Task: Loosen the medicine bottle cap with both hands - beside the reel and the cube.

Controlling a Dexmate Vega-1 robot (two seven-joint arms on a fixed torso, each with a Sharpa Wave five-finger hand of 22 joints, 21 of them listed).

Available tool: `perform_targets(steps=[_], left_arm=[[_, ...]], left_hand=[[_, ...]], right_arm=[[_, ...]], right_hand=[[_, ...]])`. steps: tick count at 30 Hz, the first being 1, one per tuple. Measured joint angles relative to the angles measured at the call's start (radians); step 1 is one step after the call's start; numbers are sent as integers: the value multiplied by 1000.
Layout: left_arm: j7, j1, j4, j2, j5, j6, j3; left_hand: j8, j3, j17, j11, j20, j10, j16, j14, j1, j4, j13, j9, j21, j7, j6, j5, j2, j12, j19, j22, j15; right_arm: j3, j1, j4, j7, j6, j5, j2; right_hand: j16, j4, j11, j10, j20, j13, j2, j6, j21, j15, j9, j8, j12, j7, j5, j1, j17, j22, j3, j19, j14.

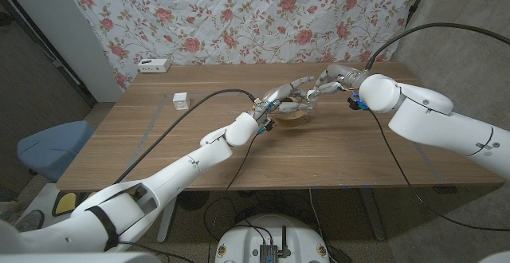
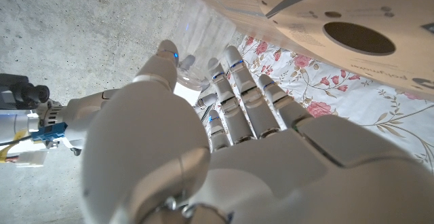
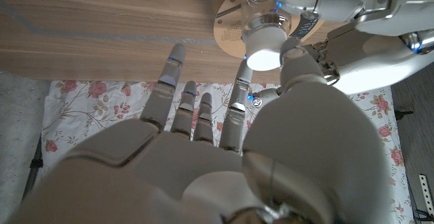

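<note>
we see a wooden table (image 1: 159, 147) with a warm brown grain, standing in front of a floral cloth (image 1: 239, 16) hung as a backdrop; the floor at the sides is grey concrete. a blue seat (image 1: 52, 147) sits off the table's left edge. near the far left corner lies a white power strip (image 1: 154, 65), and a little nearer to us a small white cube (image 1: 181, 100) stands alone, well apart from the hands.

the medicine bottle (image 3: 261, 10) is clear plastic with a white cap (image 3: 264, 47), and it is held up over the pale round reel (image 1: 293, 115), which lies flat near the table's middle. in the right wrist view we see the left hand (image 3: 352, 10) holding the bottle's body between its thumb and fingertips, fingers nearly straight. the right hand (image 3: 224, 149) has its thumb and one finger against the white cap, pinching it, while its other fingers stand spread.

in the head view the left hand (image 1: 283, 100) and right hand (image 1: 323, 84) meet above the reel, and the bottle between them is too small and covered to make out. in the left wrist view the bottle (image 2: 193, 75) is only a clear blur past the fingers, and the reel (image 2: 352, 27) is cut off at the edge. we cannot read any label.
</note>
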Motion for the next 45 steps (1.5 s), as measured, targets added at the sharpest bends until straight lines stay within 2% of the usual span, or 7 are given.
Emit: perform_targets(steps=[11, 19, 25, 35, 39, 43, 45], left_arm=[[-1, -1, 0, 1, -1, -2, 0], [1, 5, -8, 3, -1, -2, 0], [1, 7, -10, 3, -1, -1, 0], [2, 7, -8, -1, -1, 0, 0], [2, 4, -2, -4, -1, 0, 2], [2, 0, 5, -7, -1, 0, 3], [3, 0, 5, -7, -1, 0, 3]], left_hand=[[0, 1, 0, 0, 0, 0, 0, 0, 0, 1, 1, 0, 0, 0, 0, -2, 0, 1, 0, 0, 0], [0, 1, 0, 2, 0, 2, 0, 0, -2, 1, 1, 0, 0, 0, 0, -2, 2, 1, 0, 0, 0], [0, 1, 0, 4, 0, 3, 0, 0, -5, 1, 1, 0, 0, 0, 0, -3, 4, 0, 0, 0, 0], [0, -1, 0, 3, 0, 3, 0, 0, -5, 2, 1, 0, 0, 0, 0, 0, 4, -1, 0, 0, 0], [0, -1, 0, 2, 0, 1, 0, 0, -5, 2, 0, 0, 0, 0, 0, 0, 4, -1, 0, 0, 0], [0, 1, 0, 2, 0, 1, 0, 0, -8, 0, 0, 0, 0, 0, 0, 0, 1, -3, 0, 0, 0], [0, 2, 0, 1, 0, 0, 0, 0, -8, -1, 0, 0, 0, 0, 0, 0, 1, -3, 0, 0, 0]], right_arm=[[12, -4, 2, 3, 11, 13, 0], [28, -13, 2, 4, 25, 33, -1], [41, -19, 4, 8, 35, 51, -6], [75, -36, 14, 15, 68, 96, -18], [87, -42, 20, 16, 83, 116, -21], [99, -48, 27, 17, 95, 133, -24], [103, -50, 30, 17, 95, 133, -24]], right_hand=[[0, -2, -4, -4, 0, 0, 19, -14, -4, -9, -11, -13, -7, 1, 7, 35, 0, 0, 23, 0, -2], [0, 0, -22, -11, 3, 0, 41, -31, -8, -22, -23, -33, -7, -12, 15, 62, 5, 0, 39, -10, -11], [0, -1, -39, -18, 0, -5, 72, -43, -8, -29, -30, -49, -7, -18, 23, 93, 5, 0, 55, -27, -18], [0, 0, -50, -28, -5, -5, 99, -54, -8, -41, -45, -68, -14, -29, 32, 120, 9, 0, 71, -48, -30], [-1, 0, -55, -34, -11, -5, 108, -54, -12, -44, -48, -76, -16, -29, 36, 129, 9, 0, 71, -54, -34], [-5, 0, -54, -35, -3, -5, 109, -66, -14, -40, -54, -88, -16, -27, 36, 130, 9, 0, 71, -62, -38], [-5, 16, -45, -44, 2, -5, 94, -78, -14, -34, -59, -101, -16, -20, 41, 114, 9, 0, 56, -67, -45]])
